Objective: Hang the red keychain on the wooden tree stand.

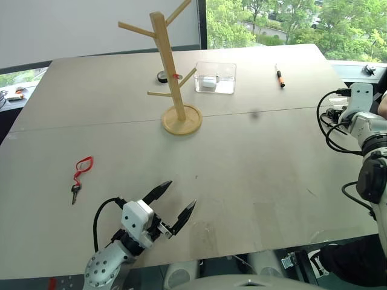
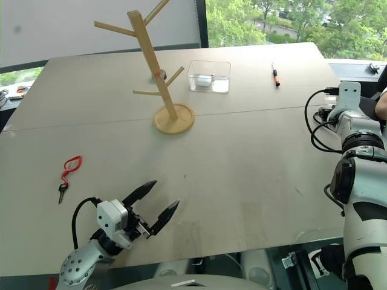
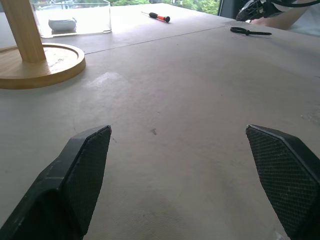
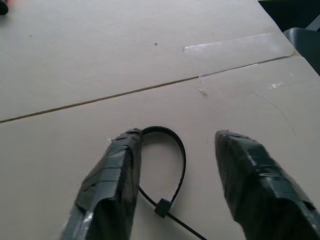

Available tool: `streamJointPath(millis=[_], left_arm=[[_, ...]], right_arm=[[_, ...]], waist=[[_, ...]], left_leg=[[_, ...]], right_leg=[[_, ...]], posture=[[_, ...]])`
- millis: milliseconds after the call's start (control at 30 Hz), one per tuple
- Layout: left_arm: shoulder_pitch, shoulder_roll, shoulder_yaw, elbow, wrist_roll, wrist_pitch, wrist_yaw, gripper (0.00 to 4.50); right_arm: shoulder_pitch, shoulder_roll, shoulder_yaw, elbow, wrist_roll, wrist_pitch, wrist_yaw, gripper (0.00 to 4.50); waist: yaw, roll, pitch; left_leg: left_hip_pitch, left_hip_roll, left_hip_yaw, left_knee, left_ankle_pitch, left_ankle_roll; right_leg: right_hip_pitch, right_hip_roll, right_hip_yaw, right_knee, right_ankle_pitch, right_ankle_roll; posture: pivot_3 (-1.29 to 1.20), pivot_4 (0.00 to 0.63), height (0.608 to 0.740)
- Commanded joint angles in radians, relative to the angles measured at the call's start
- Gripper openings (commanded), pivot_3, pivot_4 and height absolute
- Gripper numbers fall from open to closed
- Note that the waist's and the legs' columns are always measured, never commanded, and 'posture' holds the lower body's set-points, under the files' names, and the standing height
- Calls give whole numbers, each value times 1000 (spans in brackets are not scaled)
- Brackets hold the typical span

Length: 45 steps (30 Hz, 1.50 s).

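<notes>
1. The red keychain point(image 1: 82, 169) lay flat on the table point(image 1: 254, 175), well apart from the wooden tree stand point(image 1: 172, 78).
2. A clear box point(image 1: 216, 77), a screwdriver point(image 1: 280, 76) and a dark tape roll point(image 1: 162, 77) sat near the stand.
3. The left gripper point(image 1: 172, 208) hovered open and empty.
4. The right wrist view showed the right gripper point(image 4: 175, 160) parted over a black zip-tie loop point(image 4: 172, 165).
5. No writing was readable.

The red keychain point(image 1: 81, 170) lies flat near the table's left edge, dark key hanging below its loop, well apart from the upright wooden tree stand point(image 1: 172, 75).
</notes>
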<state>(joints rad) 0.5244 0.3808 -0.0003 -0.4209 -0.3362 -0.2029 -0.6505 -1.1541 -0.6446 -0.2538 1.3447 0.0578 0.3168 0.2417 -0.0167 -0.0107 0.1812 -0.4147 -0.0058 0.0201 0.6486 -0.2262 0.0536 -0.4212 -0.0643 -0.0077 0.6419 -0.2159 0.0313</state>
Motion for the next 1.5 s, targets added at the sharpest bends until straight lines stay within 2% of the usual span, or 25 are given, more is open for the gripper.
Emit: streamJointPath(millis=[33, 67, 133, 267, 333, 400, 467, 567, 700, 900, 1033, 1200, 1500], left_arm=[[-1, 2, 10, -11, -7, -9, -1, 4500], [-2, 2, 12, -11, -7, -8, 0, 4500], [-7, -2, 18, -9, -5, -1, 13, 4500], [-33, -46, 58, -31, 11, 46, 125, 4500], [-56, -86, 97, -73, 16, 118, 235, 4500], [-85, -120, 146, -126, 1, 214, 345, 4500], [-104, -135, 181, -165, -23, 284, 403, 4500], [-133, -96, 318, -166, -102, 395, 451, 4500], [-155, 26, 470, -28, -195, 459, 344, 4500], [-209, 174, 581, 168, -228, 487, 212, 4500], [-246, 258, 572, 282, -177, 476, 137, 4500], [-302, 313, 546, 419, -99, 433, 95, 4500], [-381, 347, 541, 577, -41, 420, 49, 4500]], right_arm=[[-8, -16, -15, -24, 6, -33, 10, 4086], [-12, -13, -11, -30, 5, -60, 41, 4436], [-19, -3, 15, -48, -3, -104, 154, 4436], [59, 48, 105, -162, -5, -254, 557, 4436], [178, 80, 130, -355, 76, -271, 789, 4436], [363, 94, 181, -656, 152, -300, 956, 4436], [487, 92, 214, -857, 191, -285, 1021, 4436], [689, 79, 293, -1159, 265, -261, 1138, 4436], [805, 80, 349, -1334, 301, -269, 1170, 4436], [845, 113, 392, -1356, 282, -354, 1151, 4436], [853, 131, 406, -1319, 257, -424, 1129, 4436], [868, 150, 412, -1287, 240, -477, 1093, 4436], [884, 166, 430, -1299, 235, -507, 1057, 4436]], waist=[[0, 0, 0], [0, 0, 0], [0, 0, 0], [-5, 0, 0], [-1, -1, -1], [10, -2, -1], [18, -1, -1], [22, -1, -1], [12, -3, -2], [10, -5, -3], [16, -5, -3], [16, -7, -4], [16, -8, -4]], left_leg=[[0, 0, 0, 0, 0, 0], [0, 0, 0, 0, 0, 0], [0, 0, 0, 0, 0, 0], [1, 1, 1, 0, 0, 0], [1, 2, 0, 1, 0, 0], [0, 4, -1, 2, 0, 1], [-2, 5, -2, 3, -1, 1], [-1, 5, -1, 4, -1, 1], [2, 9, -1, 5, -1, 0], [2, 10, -1, 5, -1, 0], [1, 8, 1, 5, -1, -1], [1, 8, 1, 5, -1, -1], [1, 8, 1, 4, -1, -2]], right_leg=[[0, 0, 0, 0, 0, 0], [0, 0, 0, 0, 0, 0], [0, 0, 0, 0, 0, 0], [0, 2, 1, 0, 3, 4], [0, 3, 0, 0, 3, 5], [1, 3, -1, 0, 3, 5], [2, 1, -4, 0, 3, 5], [3, 0, -5, 0, 3, 5], [5, 1, -6, 0, -2, 4], [4, 2, -7, 0, 0, 1], [3, 1, -6, 0, 0, 0], [3, -3, -6, 0, 0, 0], [3, -8, -7, 0, 1, -1]], posture=[[0, 150, 740], [0, 150, 740], [0, 150, 740], [0, 150, 740], [0, 150, 740], [0, 150, 740], [0, 150, 740], [0, 150, 740], [0, 150, 740], [0, 150, 740], [0, 150, 740], [0, 150, 740], [0, 150, 740]])
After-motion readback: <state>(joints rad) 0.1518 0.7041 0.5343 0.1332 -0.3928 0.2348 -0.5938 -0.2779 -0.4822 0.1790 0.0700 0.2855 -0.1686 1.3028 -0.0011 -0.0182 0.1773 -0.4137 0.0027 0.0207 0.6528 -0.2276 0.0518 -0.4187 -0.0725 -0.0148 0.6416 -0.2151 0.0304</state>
